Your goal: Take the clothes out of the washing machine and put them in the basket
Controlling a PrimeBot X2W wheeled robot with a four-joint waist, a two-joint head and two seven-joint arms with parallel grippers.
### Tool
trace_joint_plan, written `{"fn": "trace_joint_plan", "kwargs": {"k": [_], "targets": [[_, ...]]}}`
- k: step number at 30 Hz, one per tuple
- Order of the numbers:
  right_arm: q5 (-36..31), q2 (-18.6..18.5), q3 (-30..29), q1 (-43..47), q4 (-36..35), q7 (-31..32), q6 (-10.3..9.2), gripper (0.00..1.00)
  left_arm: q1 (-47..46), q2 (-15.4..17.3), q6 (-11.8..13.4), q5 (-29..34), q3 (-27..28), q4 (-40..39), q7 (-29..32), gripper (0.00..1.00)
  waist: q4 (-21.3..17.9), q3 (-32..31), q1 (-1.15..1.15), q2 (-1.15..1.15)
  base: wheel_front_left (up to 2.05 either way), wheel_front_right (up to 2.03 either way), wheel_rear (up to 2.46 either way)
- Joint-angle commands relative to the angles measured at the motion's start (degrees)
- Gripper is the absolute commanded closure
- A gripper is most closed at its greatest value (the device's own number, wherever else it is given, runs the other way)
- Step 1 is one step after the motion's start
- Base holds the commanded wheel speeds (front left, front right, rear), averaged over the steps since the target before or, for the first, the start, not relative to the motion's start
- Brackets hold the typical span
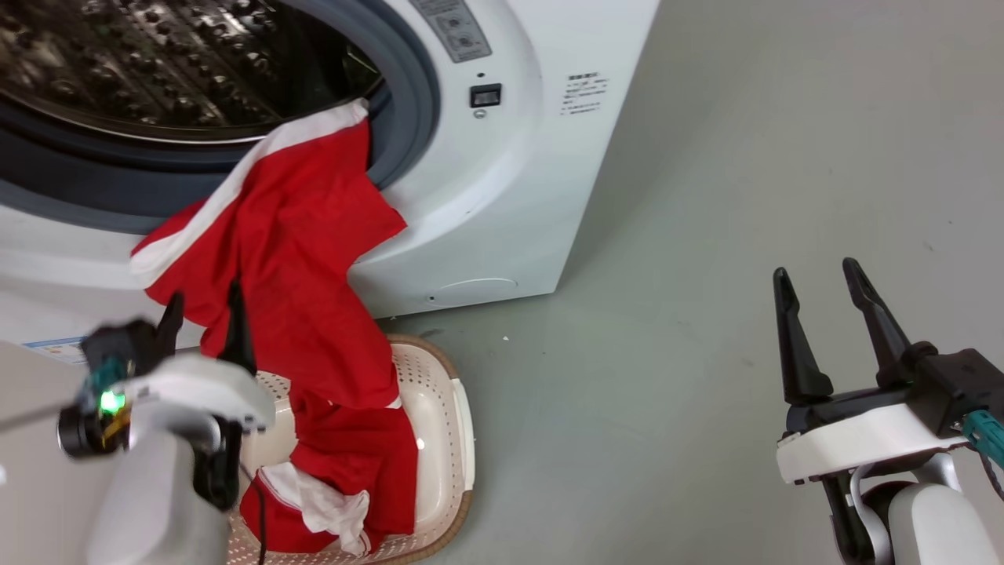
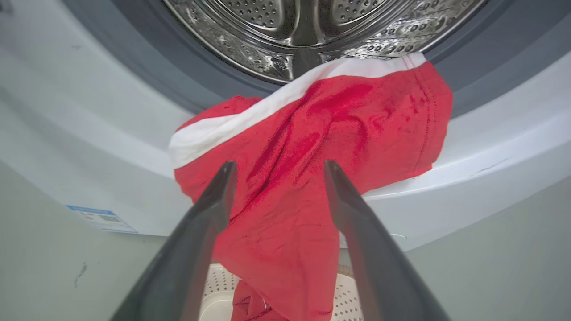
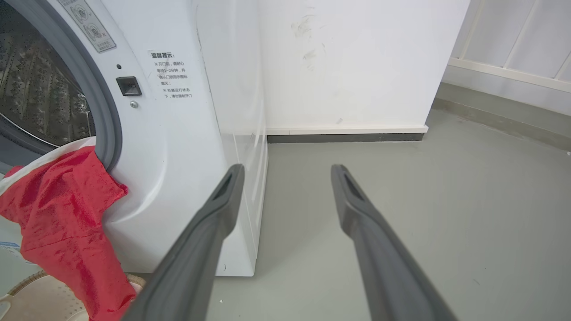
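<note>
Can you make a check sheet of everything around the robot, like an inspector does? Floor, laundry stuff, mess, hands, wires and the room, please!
Surface: smooth grey floor.
Job's things: washing machine is open; the seen part of the drum holds nothing. One red garment hangs over the grey ring towards the basket. More red clothes lie in the basket, which stands on the floor at the machine's front.
Clutter: nothing seen.
Grippers: left gripper open at the hanging garment, touching or not cannot be told; right gripper open, empty, above the floor.
Cables: thin dark cable by the left forearm; teal plug at the right wrist.
Surroundings: white wall beside the machine.
</note>
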Motion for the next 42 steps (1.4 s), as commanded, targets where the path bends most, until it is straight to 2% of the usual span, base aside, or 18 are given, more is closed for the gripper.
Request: {"fn": "trace_joint_plan", "kwargs": {"k": [1, 8, 14, 21, 29, 30, 31, 32, 42], "targets": [[0.29, -0.01, 0.06, 0.64, -0.07, 0.03, -0.04, 0.0, -2.01, 1.16, -0.5, 0.36, -0.87, 0.82, 1.55, 0.0, -0.76, 0.51, 0.01, 0.0, 0.0, 0.0, 0.0], [1.91, -0.01, 1.1, -0.03, 1.37, -1.07, -0.04, 0.0, -8.51, 6.61, -1.84, -0.32, -3.7, 5.98, 13.48, 0.0, -4.36, 2.66, 0.01, 0.0, 0.0, 0.0, 0.0], [3.05, -0.01, 1.69, -0.71, 2.75, -2.17, -0.04, 0.0, -11.73, 9.91, -2.1, 0.07, -5.29, 8.49, 18.95, 0.0, -6.27, 4.33, 0.01, 0.0, 0.0, 0.0, 0.0], [4.28, -0.01, 2.72, -2.38, 4.36, -3.69, -0.04, 0.0, -16.77, 12.58, -0.84, 0.71, -5.85, 12.04, 22.68, 0.0, -8.19, 7.13, 0.01, 0.0, 0.0, 0.0, 0.0], [5.13, -0.01, 3.18, -4.11, 6.43, -5.16, -0.04, 0.0, -21.85, 14.75, 1.24, 1.17, -5.59, 14.63, 21.36, 0.0, -9.34, 8.87, 0.01, 0.0, 0.0, 0.0, 0.0], [5.09, -0.01, 3.17, -4.22, 6.68, -5.3, -0.05, 0.0, -22.27, 14.8, 1.37, 0.93, -5.39, 14.98, 20.86, 0.06, -9.37, 8.9, 0.01, 0.0, 0.0, 0.0, 0.0], [5.02, -0.01, 3.16, -4.32, 6.93, -5.33, -0.05, 0.0, -22.57, 14.7, 1.25, 0.57, -5.25, 15.31, 20.41, 0.71, -9.36, 8.87, 0.01, 0.0, 0.0, 0.0, 0.0], [5.1, -0.01, 3.11, -4.39, 7.13, -5.49, -0.05, 0.0, -22.83, 14.68, 1.19, 0.51, -5.38, 15.71, 20.16, 1.0, -9.32, 8.83, 0.01, 0.0, 0.0, 0.0, 0.0], [4.07, -0.02, 2.0, -3.97, 7.96, -5.52, -0.05, 0.0, -19.51, 12.14, 0.97, -0.5, -5.83, 16.85, 12.72, 1.0, -7.14, 5.66, 0.01, 0.0, 0.0, 0.0, 0.0]]}}
